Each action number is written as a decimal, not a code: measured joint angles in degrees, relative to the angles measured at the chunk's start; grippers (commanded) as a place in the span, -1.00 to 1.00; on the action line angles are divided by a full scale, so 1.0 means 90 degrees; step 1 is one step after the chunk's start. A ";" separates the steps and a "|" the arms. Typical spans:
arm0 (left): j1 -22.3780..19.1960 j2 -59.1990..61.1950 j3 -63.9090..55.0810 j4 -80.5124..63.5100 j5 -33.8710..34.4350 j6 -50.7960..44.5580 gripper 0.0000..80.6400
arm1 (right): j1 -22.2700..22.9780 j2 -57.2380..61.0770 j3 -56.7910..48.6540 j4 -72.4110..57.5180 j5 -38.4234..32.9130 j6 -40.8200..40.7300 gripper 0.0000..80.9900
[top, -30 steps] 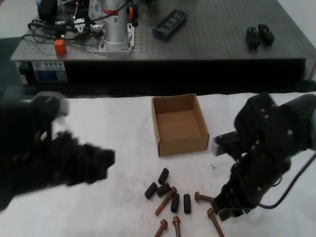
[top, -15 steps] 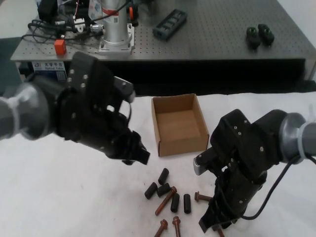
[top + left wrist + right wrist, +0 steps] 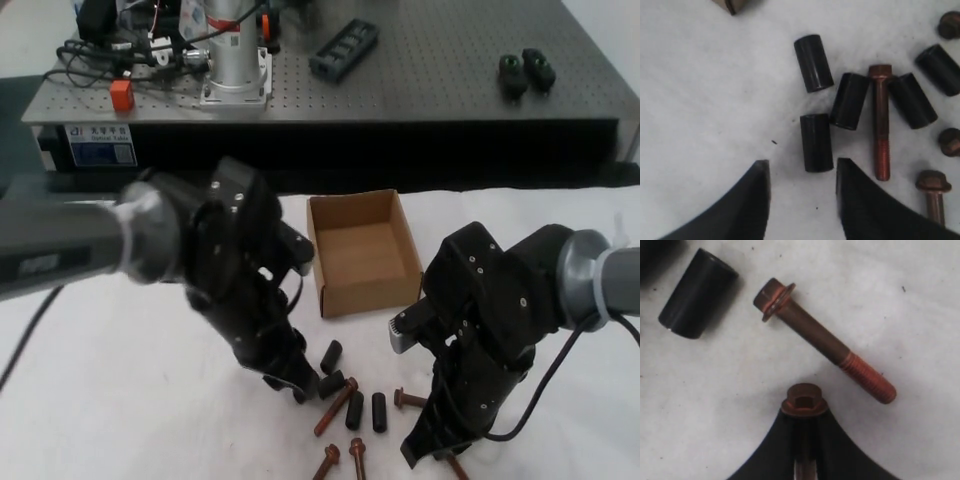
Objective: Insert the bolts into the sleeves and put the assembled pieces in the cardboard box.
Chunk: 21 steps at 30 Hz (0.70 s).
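1. Two tools are down low over the white surface [image 3: 150,400], one at each side of the loose pile in front of the cardboard box [image 3: 372,293].
2. Left tool [image 3: 801,166]: its fingers are spread. I've got one black sleeve [image 3: 816,142] lying flat with its near end just inside the gap, and as far as I can tell it touches neither finger.
3. Four other sleeves lie around that one. The neighbouring sleeve [image 3: 849,100] lies right against a copper bolt [image 3: 880,120] stretched out beside it.
4. Right tool [image 3: 804,416]: it is pressed together on the gripped bolt [image 3: 804,400], and I can see the hex head poking out past the fingertips.
5. Just beyond that head a loose bolt [image 3: 825,340] lies flat on the surface. A far sleeve [image 3: 697,292] lies near its flanged head but apart from it.
6. In the high view the box stands upright and open-topped behind the pile, between the two arms and close beside both tools.
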 measured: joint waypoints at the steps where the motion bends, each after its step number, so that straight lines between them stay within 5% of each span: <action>1: -0.0044 0.0115 -0.0146 0.0141 -0.0052 0.0053 -0.22 | 0.0000 0.0000 0.0000 0.0000 0.0000 0.0000 -0.94; 14: -0.0235 0.1498 -0.2165 0.1833 -0.0655 0.0575 -0.22 | 0.0000 -0.0173 0.0000 0.0000 -0.0123 0.0077 -0.94; 21: -0.0368 0.1623 -0.2350 0.2284 -0.0653 0.0729 -0.22 | 0.0005 -0.1430 0.0000 0.0000 -0.0190 0.0092 -0.94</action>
